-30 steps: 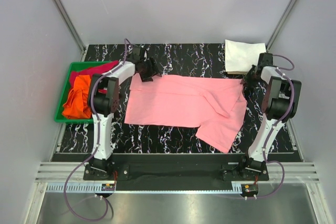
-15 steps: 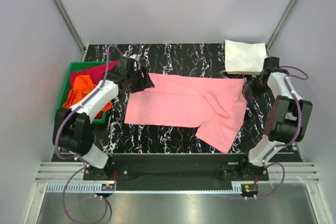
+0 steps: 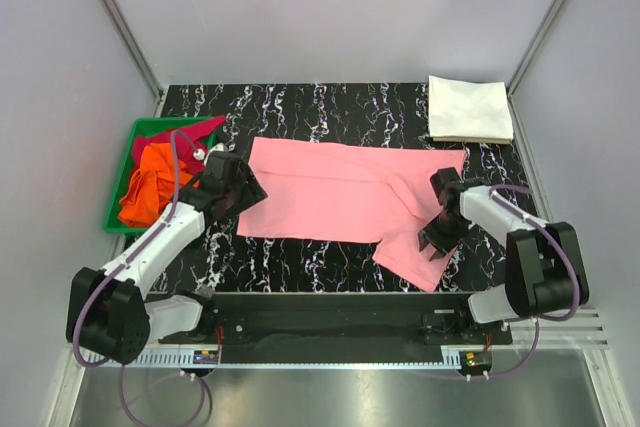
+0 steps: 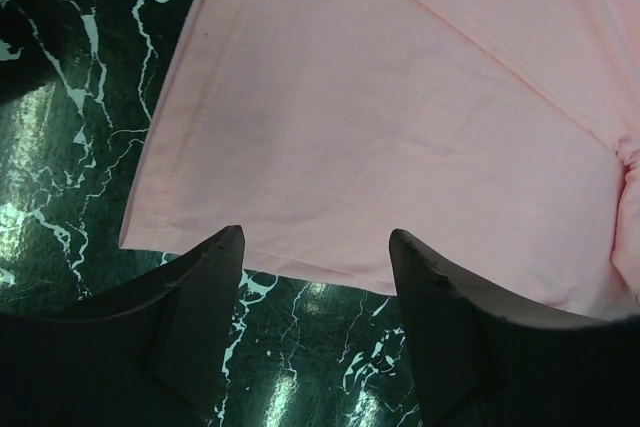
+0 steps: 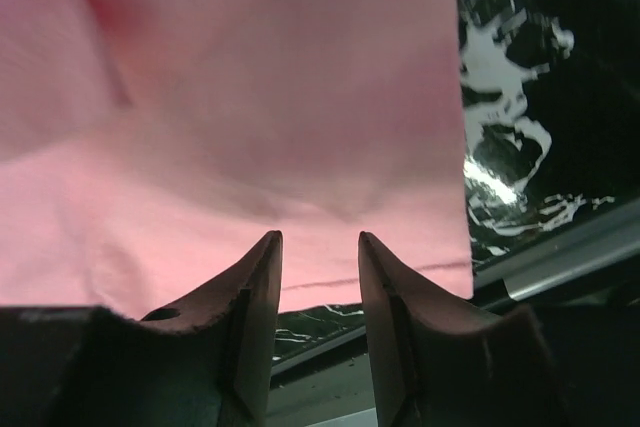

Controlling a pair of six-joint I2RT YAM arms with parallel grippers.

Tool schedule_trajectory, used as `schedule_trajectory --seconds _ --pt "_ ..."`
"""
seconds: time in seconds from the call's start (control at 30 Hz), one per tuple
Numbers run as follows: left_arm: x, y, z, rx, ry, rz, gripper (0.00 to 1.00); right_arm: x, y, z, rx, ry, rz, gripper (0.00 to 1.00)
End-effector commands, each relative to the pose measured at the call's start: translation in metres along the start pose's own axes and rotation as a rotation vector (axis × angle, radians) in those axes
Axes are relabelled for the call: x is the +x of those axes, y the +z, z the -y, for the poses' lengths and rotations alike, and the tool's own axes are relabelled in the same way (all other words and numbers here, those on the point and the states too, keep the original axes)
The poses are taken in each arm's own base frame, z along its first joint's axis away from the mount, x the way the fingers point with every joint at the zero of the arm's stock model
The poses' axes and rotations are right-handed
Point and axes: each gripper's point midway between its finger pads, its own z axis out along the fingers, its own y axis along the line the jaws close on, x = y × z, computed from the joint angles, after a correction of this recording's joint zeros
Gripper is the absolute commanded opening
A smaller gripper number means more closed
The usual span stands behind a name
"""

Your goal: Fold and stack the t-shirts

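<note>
Black marbled table (image 3: 330,107) inside a grey-walled cell, both arms reaching over it.

- Pink shirt (image 3: 330,192) is spread roughly flat mid-table. One flap runs diagonally toward the near right, with a fold ridge across it.
- White shirt (image 3: 468,109) is folded square at the far right corner, well apart from the pink one.
- Green tray (image 3: 155,125) sits at the left edge. The orange shirt (image 3: 148,187) is bunched up in it and the dark red shirt (image 3: 185,132) is behind that, partly draped over the far rim.
- Left gripper (image 3: 250,192) is at the pink shirt's near left corner. In the wrist view its fingers (image 4: 200,297) are spread wide. The shirt's near hem (image 4: 400,127) crosses just past the tips and nothing is pinched.
- Right gripper (image 3: 432,242) is over the near right flap, pointing toward the near edge. Its fingers (image 5: 255,287) stand apart with a narrow gap. Pink cloth (image 5: 250,97) fills the view beyond them, with the hem line showing through the gap. No cloth is caught between the fingers.
- Can't tell whether either set of tips touches the cloth or the table.
</note>
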Motion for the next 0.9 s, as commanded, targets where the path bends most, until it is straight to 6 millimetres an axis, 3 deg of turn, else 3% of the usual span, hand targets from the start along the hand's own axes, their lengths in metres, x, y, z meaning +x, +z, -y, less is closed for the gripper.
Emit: schedule_trajectory --seconds 0.0,0.2,0.27,0.33,0.53,0.87 --pt "-0.012 -0.001 -0.007 -0.032 -0.084 0.091 0.63 0.013 -0.003 0.001 -0.039 0.084 0.034 0.44" --pt "0.002 0.003 -0.021 -0.076 -0.150 0.068 0.59 0.016 -0.011 -0.004 -0.067 0.067 0.055 0.44" --pt "-0.001 0.006 -0.038 -0.176 -0.186 0.095 0.57 0.013 -0.014 -0.007 -0.073 0.065 0.064 0.44" --pt "0.009 0.007 -0.059 -0.290 -0.228 0.076 0.54 0.010 -0.020 -0.010 -0.087 0.061 0.082 0.44" --pt "0.034 0.013 -0.085 -0.393 -0.360 0.053 0.50 0.005 -0.026 -0.013 -0.108 0.053 0.111 0.44" --pt "0.044 0.031 -0.093 -0.481 -0.425 0.024 0.48 0.003 -0.032 -0.015 -0.128 0.059 0.123 0.44"
